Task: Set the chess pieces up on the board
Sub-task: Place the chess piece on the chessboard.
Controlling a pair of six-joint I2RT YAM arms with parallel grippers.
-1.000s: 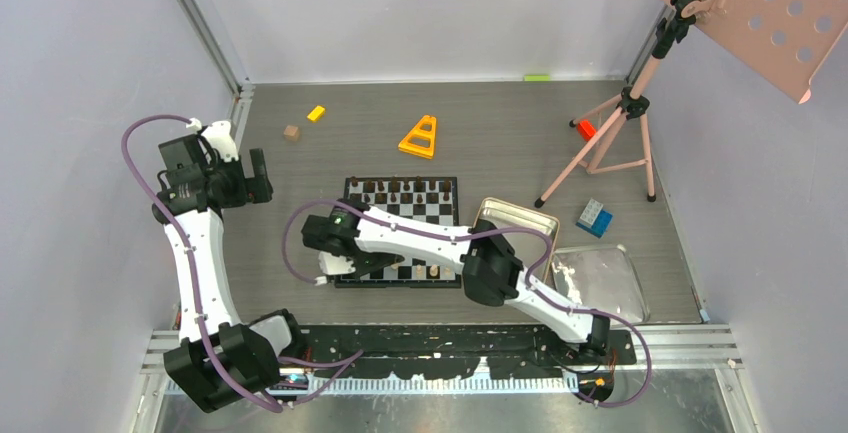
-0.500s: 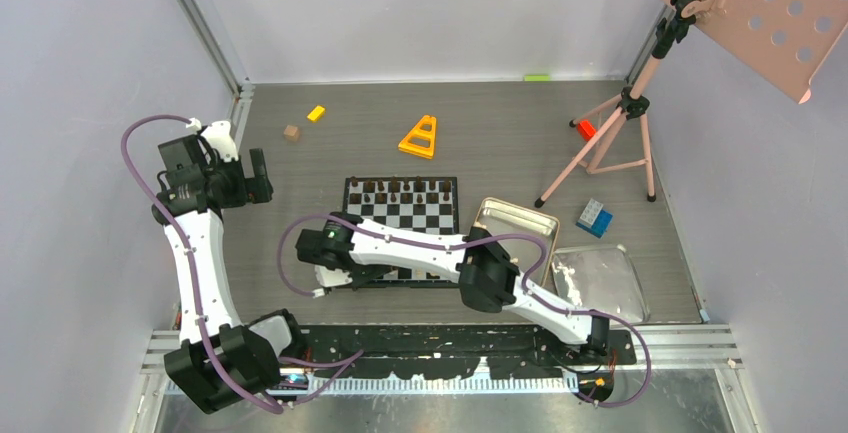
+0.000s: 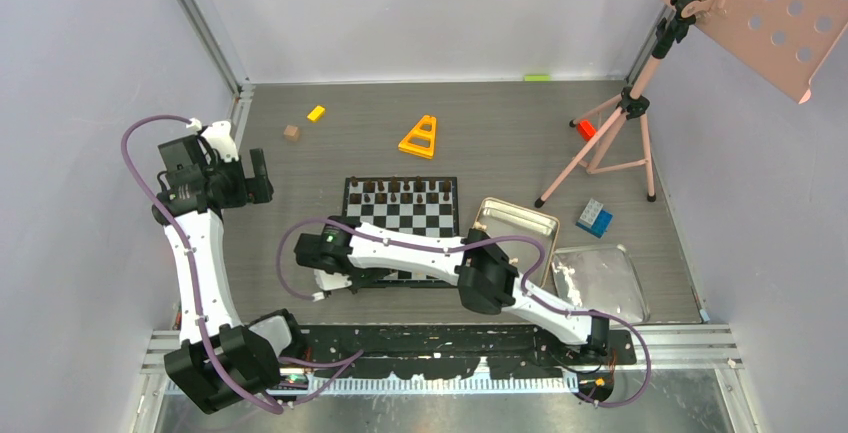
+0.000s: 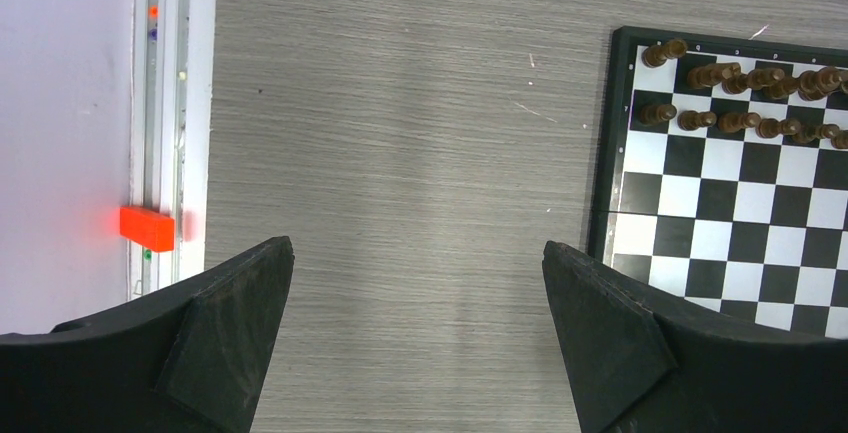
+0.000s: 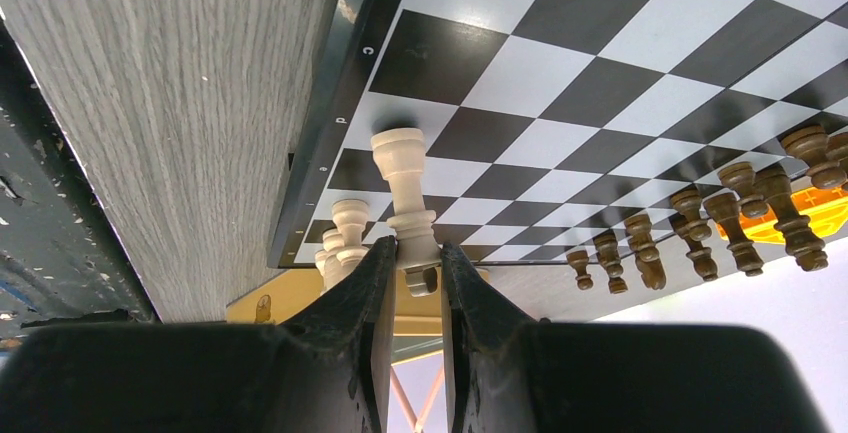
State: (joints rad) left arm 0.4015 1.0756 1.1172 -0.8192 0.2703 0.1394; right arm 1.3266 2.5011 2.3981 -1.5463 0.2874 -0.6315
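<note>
Two arms, one busy. On the left, left gripper hangs wide open and empty over the grey wood-grain table, beside the flat black-and-white checkered board, well apart from any piece. The nearer right gripper is clamped on the head of a pale tan turned wooden chess piece at the middle of the board's near edge. Long axis in line with the fingers, base toward a white square; seated or just above, can't tell. Other pale pieces stand just beside it; dark brown pieces line the far edge.
</note>
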